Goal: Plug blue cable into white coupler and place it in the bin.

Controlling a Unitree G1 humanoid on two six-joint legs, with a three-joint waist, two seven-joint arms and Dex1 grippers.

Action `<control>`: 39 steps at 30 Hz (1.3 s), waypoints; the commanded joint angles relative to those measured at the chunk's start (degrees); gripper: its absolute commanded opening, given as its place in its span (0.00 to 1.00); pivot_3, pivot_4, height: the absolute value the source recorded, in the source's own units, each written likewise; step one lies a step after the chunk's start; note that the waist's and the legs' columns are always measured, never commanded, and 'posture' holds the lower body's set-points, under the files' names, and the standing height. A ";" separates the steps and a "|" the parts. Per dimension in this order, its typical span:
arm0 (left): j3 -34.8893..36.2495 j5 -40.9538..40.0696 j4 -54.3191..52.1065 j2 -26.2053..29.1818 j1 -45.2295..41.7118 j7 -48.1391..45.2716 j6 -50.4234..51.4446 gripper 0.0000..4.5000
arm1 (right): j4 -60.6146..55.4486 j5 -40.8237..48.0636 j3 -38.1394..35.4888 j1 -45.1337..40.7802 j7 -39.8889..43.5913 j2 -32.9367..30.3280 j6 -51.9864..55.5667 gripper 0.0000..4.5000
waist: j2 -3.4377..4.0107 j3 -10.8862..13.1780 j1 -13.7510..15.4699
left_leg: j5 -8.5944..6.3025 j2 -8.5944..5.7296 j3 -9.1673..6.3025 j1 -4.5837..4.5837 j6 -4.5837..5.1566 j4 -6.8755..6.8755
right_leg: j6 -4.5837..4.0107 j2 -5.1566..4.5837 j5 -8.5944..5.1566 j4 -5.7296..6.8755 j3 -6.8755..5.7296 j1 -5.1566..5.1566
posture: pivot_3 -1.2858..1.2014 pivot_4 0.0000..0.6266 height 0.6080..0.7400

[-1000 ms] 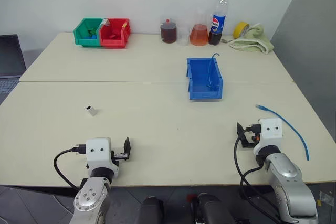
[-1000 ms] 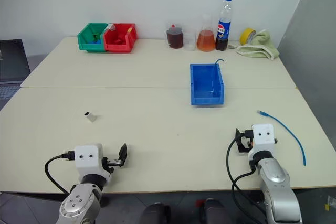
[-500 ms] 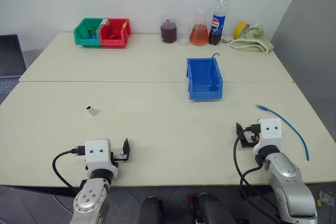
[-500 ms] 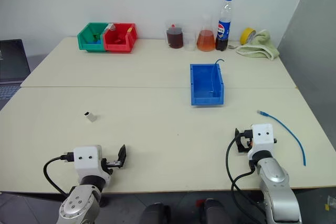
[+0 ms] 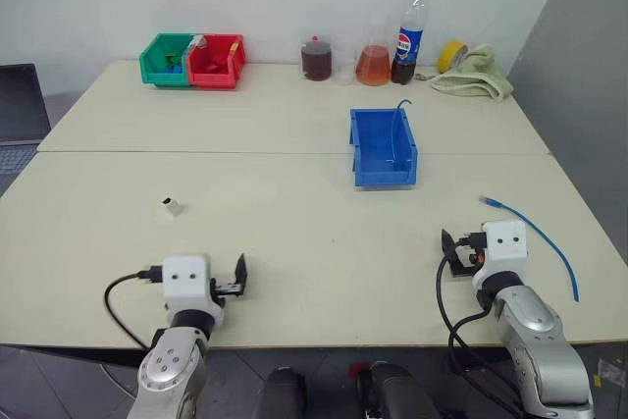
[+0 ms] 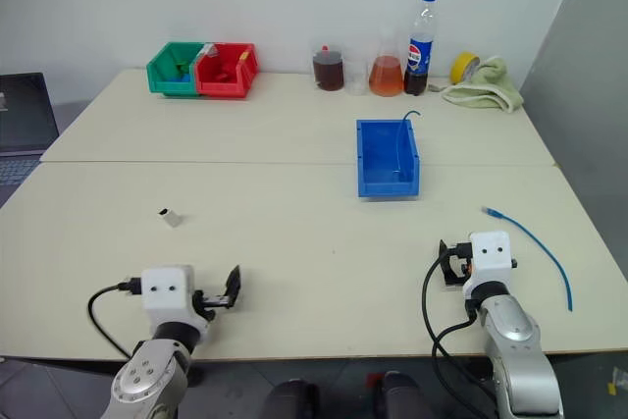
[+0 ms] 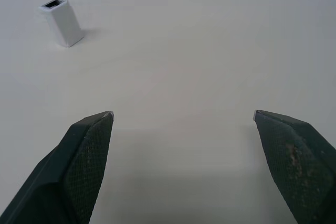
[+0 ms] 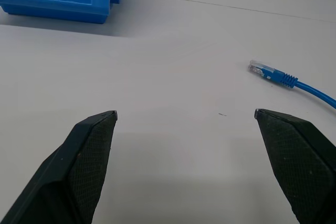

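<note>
The white coupler (image 5: 172, 207) is a tiny block standing alone on the table's left half, seen with its dark socket face upward (image 7: 62, 21). My left gripper (image 7: 184, 114) is open and empty, low over the table nearer the front edge, with the coupler ahead and to its left. The blue cable (image 5: 535, 233) lies loose on the right side, its plug (image 8: 262, 70) pointing at the table's middle. Just left of it, my right gripper (image 8: 185, 113) is open and empty. The bin (image 5: 383, 149) stands beyond the table's middle.
A thin dark wire (image 5: 396, 117) hangs over the blue bin's far rim. Along the back edge stand a green bin (image 5: 163, 59), a red bin (image 5: 216, 61), beakers (image 5: 316, 58), a cola bottle (image 5: 409, 34), yellow tape (image 5: 450, 54) and a towel (image 5: 476, 76). A laptop (image 5: 20, 110) is at far left.
My left gripper has edged slightly forward and to the right over the table. The right arm, cable, coupler and bin have not moved.
</note>
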 commanded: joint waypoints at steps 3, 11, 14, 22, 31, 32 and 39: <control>-7.42 -4.01 -0.47 10.38 -11.09 -16.38 -1.47 1.00 | -0.50 -0.25 -0.80 -2.80 0.35 -1.27 -0.47 0.99 | 0.01 -0.02 0.15 | 0.01 -0.02 0.01 0.01 -0.01 0.02 | -0.05 0.00 -0.03 0.03 0.01 0.03 | 0.52 0.24 1.00; -16.88 -13.69 8.05 19.20 -33.46 -42.20 -1.32 1.00 | -0.03 -0.44 -0.10 -4.28 0.16 -1.20 -0.34 0.99 | 0.02 -0.02 0.18 | 0.01 -0.08 -0.01 -0.05 0.00 -0.01 | 0.08 0.05 0.05 0.00 0.03 0.02 | 0.52 0.24 1.00; -20.17 -13.99 12.61 19.45 -38.78 -47.95 -2.54 1.00 | 0.17 -0.34 -0.71 -4.28 0.41 -1.69 -0.43 0.99 | 0.03 -0.03 -0.02 | 0.01 -0.10 0.00 -0.05 0.00 -0.01 | 0.07 0.08 0.04 0.00 0.06 0.03 | 0.52 0.24 1.00; -25.08 -9.39 26.95 16.09 -47.02 -54.46 -12.38 1.00 | 3.23 4.67 -5.49 -6.65 11.01 -12.17 1.56 0.99 | 0.04 -0.02 0.06 | 0.02 -0.12 -0.01 -0.02 0.02 0.03 | 0.10 0.27 0.06 0.04 0.07 0.04 | 0.52 0.24 1.00; -26.05 -6.14 36.21 11.16 -50.81 -55.66 -19.45 1.00 | 31.18 6.62 -4.13 -22.96 36.11 -35.65 -7.55 0.99 | 0.07 0.00 0.01 | 0.02 -0.20 0.08 -0.03 0.05 0.06 | 0.21 0.36 0.13 -0.05 0.13 0.10 | 0.52 0.24 1.00; -26.04 -6.07 36.29 11.09 -50.68 -55.79 -19.73 1.00 | 34.84 6.22 -3.48 -25.07 37.82 -36.71 -8.58 0.99 | 0.07 0.00 -0.05 | 0.02 -0.19 0.07 -0.04 0.05 0.06 | 0.20 0.46 0.12 -0.07 0.15 0.10 | 0.52 0.24 1.00; -25.65 -6.00 35.28 11.79 -49.03 -56.57 -20.17 1.00 | 54.80 5.58 1.40 -38.01 48.84 -39.09 -9.65 0.99 | 0.10 0.00 -0.22 | 0.02 -0.12 0.09 0.00 0.05 0.05 | 0.12 0.50 0.10 -0.01 0.23 0.06 | 0.52 0.24 1.00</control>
